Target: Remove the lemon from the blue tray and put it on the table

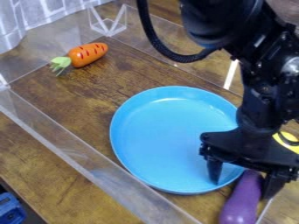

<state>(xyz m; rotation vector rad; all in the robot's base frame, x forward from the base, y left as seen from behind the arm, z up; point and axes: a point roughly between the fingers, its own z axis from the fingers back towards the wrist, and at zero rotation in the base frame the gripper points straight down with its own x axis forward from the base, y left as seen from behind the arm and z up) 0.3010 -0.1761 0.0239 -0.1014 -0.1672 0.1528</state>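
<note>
The blue tray [163,131] lies on the wooden table [70,101], right of centre. The lemon [285,140] shows as a small yellow patch at the tray's right side, mostly hidden behind the black gripper body. My gripper [244,178] points down over the tray's front right part, open, with the tray's rim and the end of a purple eggplant between its fingers. One finger [214,171] hangs over the blue surface. The other finger stands near the tray's front right rim, close to the eggplant [239,206].
An orange carrot [86,54] lies at the back left of the table. Clear acrylic walls [65,144] border the table on the left and front. The black arm and its cable fill the upper right.
</note>
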